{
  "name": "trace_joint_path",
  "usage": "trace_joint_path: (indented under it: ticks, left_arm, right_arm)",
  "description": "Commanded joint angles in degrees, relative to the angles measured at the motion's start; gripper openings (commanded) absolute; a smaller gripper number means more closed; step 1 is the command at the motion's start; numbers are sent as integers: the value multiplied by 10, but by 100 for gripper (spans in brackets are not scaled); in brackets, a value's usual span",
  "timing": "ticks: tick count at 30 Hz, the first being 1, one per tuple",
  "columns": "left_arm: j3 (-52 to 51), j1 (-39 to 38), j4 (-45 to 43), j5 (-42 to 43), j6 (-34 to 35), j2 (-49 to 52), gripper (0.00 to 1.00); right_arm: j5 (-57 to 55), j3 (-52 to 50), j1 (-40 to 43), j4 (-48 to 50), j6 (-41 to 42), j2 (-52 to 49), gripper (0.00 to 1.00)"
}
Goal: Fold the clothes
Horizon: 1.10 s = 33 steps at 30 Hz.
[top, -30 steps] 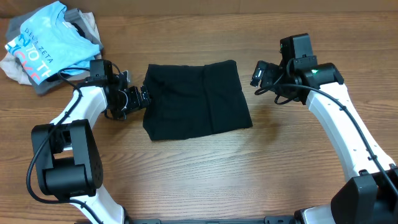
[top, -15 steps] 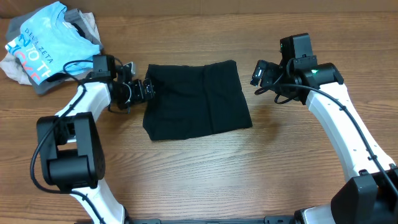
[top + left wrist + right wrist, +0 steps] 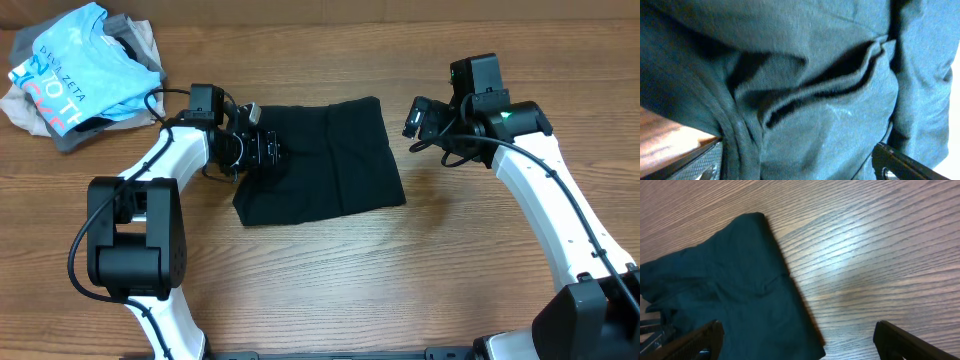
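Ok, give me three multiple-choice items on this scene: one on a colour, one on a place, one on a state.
1. The crumpled lettered cotton tee is: A red; B light blue; C green.
2. The left hand is at: A the folded plain black fabric garment; B the tee; C a white plate.
3. The right hand is: A shut on the garment; B open, holding nothing; C shut on the tee.
Answers: 1 B, the overhead view shows pale blue cloth; 2 A, it sits over the garment's left part; 3 B, its fingers stand apart with nothing between.
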<state>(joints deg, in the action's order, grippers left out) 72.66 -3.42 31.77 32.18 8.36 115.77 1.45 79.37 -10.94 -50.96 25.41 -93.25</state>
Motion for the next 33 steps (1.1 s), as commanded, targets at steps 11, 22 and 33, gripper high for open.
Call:
trace_joint_path:
  ticks: [11, 22, 33]
  left_arm:
    - [-51, -10, 39, -109, 7, 67, 54]
    - [-51, -11, 19, -125, 41, 67, 4]
    - [14, 62, 147, -235, 23, 67, 4]
  right_arm:
    - [-5, 1, 1, 3, -3, 12, 100]
    - [-5, 1, 1, 3, -3, 12, 100]
    - [-5, 1, 1, 3, -3, 12, 100]
